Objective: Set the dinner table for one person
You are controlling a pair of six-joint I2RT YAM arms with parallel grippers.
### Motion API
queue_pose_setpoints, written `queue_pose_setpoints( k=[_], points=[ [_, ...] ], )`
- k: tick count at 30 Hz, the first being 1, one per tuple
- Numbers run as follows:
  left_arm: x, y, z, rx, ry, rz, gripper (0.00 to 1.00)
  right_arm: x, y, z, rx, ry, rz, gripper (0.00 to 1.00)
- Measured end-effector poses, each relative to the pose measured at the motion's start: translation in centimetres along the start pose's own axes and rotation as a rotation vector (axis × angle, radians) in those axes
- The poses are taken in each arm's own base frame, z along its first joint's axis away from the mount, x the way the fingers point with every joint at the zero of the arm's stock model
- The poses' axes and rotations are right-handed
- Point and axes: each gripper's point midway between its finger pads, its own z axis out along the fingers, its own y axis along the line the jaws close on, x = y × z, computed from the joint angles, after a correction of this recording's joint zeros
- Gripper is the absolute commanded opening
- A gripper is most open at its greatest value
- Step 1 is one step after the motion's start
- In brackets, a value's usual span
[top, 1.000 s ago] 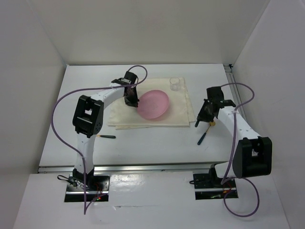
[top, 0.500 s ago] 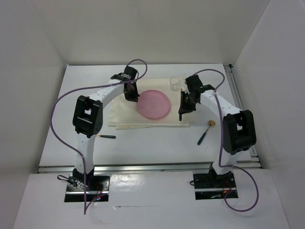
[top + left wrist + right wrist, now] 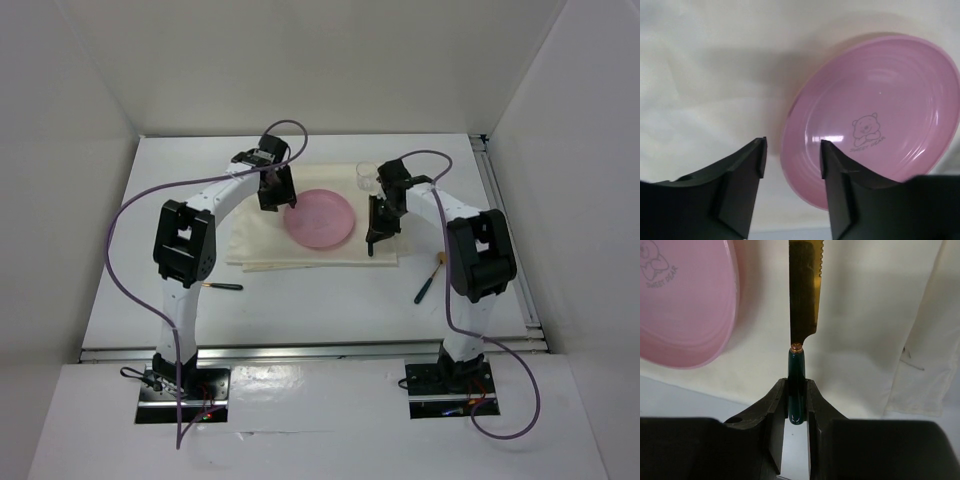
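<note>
1. The left hand point(image 3: 792, 155) is open. Its two fingers stand apart above the left rim of the pink plate point(image 3: 875, 115), which they held a second ago.
2. The plate point(image 3: 320, 217) lies flat on the cream cloth mat point(image 3: 255, 240). A second ago it sat tilted in the left hand's grip, and it now rests in about the same spot.
3. The right hand point(image 3: 797, 390) is closed on the dark green handle of a knife point(image 3: 802, 290), whose gold serrated blade points away from the wrist.
4. A second ago the right hand point(image 3: 377, 230) hung off the mat's right edge. It has since swung left, so the knife is over the right part of the mat, just beside the plate point(image 3: 685, 305). Whether the blade touches the cloth I cannot tell.
5. The mat lies toward the middle back of the white worktop point(image 3: 330, 310), as before.
6. A clear glass point(image 3: 366, 176) stands at the mat's far right corner, unmoved.
7. A dark-handled utensil point(image 3: 222, 286) lies on the worktop near the mat's front left corner. Another, gold-tipped point(image 3: 428, 283), lies to the mat's right. Both are where they were.
</note>
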Motion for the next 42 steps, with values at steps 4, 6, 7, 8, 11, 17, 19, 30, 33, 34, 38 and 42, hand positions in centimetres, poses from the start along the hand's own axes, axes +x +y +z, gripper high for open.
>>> queue_pose_setpoints(
  k=[4,6,7,8,11,17,19,30,33,34,38,42],
  points=[
    [-0.3,-0.1,-0.2,0.001,-0.006,0.003,0.76,0.2,-0.1,1.2,0.002,0.025,0.004,0.06],
    [-0.3,-0.1,-0.2,-0.003,-0.005,0.001,0.77,0.3,-0.2,1.9,0.004,0.035,0.005,0.19],
    [-0.2,0.1,-0.2,-0.011,0.000,0.001,0.77,0.3,-0.2,2.1,0.005,0.040,0.005,0.23],
    [-0.1,0.2,-0.4,-0.017,0.002,0.001,0.77,0.3,-0.2,2.4,0.007,0.044,0.005,0.32],
    [0.0,0.4,-1.5,-0.020,0.000,0.002,0.77,0.3,0.0,2.5,0.009,0.043,0.005,0.54],
    [-1.3,-0.7,-7.9,0.059,-0.083,0.006,0.77,-0.6,-0.4,1.2,0.068,-0.012,-0.006,0.65],
    [-2.3,-1.3,-10.6,0.098,-0.135,0.020,0.77,-1.1,-1.1,-0.3,0.094,-0.059,0.007,0.64],
    [0.9,2.3,-16.0,0.069,-0.200,0.025,0.76,5.9,-10.8,-8.4,0.214,-0.200,0.479,0.64],
    [2.7,3.9,-14.8,0.016,-0.164,0.009,0.76,8.5,-11.2,-6.7,0.244,-0.105,0.553,0.64],
    [3.4,4.5,-14.3,-0.007,-0.147,0.005,0.76,9.0,-11.3,-6.3,0.255,-0.081,0.575,0.63],
    [5.9,6.7,-12.8,-0.083,-0.092,-0.021,0.76,10.6,-11.9,-5.3,0.292,-0.038,0.637,0.63],
    [8.0,8.2,-12.8,-0.116,-0.066,-0.055,0.76,12.6,-12.3,-4.7,0.315,-0.008,0.671,0.63]
  ],
)
